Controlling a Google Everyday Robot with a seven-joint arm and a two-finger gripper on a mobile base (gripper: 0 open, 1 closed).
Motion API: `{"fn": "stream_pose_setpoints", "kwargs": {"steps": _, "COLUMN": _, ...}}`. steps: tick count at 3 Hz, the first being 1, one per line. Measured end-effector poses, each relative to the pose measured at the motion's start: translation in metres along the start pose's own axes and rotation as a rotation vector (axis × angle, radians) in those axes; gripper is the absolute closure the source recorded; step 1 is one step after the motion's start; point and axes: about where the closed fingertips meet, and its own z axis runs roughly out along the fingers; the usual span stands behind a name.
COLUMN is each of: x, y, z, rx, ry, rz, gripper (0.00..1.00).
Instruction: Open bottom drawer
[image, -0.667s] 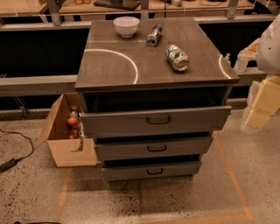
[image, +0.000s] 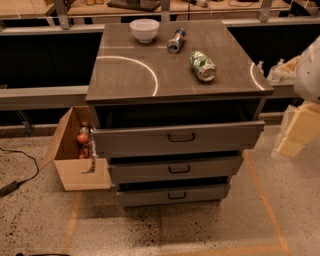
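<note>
Where cabinet (image: 131, 82) ends (right), end effector (image: 274, 71) hovers

Tool (image: 282, 70): position altered. It has shifted downward and now sits just off the right edge of the bench (image: 220, 89), still not overlapping it. Arm (image: 309, 67): still near the right border, slightly lower.

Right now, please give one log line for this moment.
bottom drawer: untouched | hand: beside right edge of cabinet top, well above drawer | grasp: not yet
</note>
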Motion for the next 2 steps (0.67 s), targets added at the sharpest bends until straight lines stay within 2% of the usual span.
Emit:
{"fn": "stream_pose_setpoints", "kwargs": {"steps": 1, "x": 0.028, "y": 0.026, "z": 0.048, "rx": 0.012, "ry": -0.011, "rz": -0.044, "gripper": 0.0}}
{"fn": "stream_pose_setpoints", "kwargs": {"steps": 2, "x": 0.045, "y": 0.059, "z": 0.124, "rx": -0.029, "ry": -0.063, "rz": -0.127, "gripper": 0.0}}
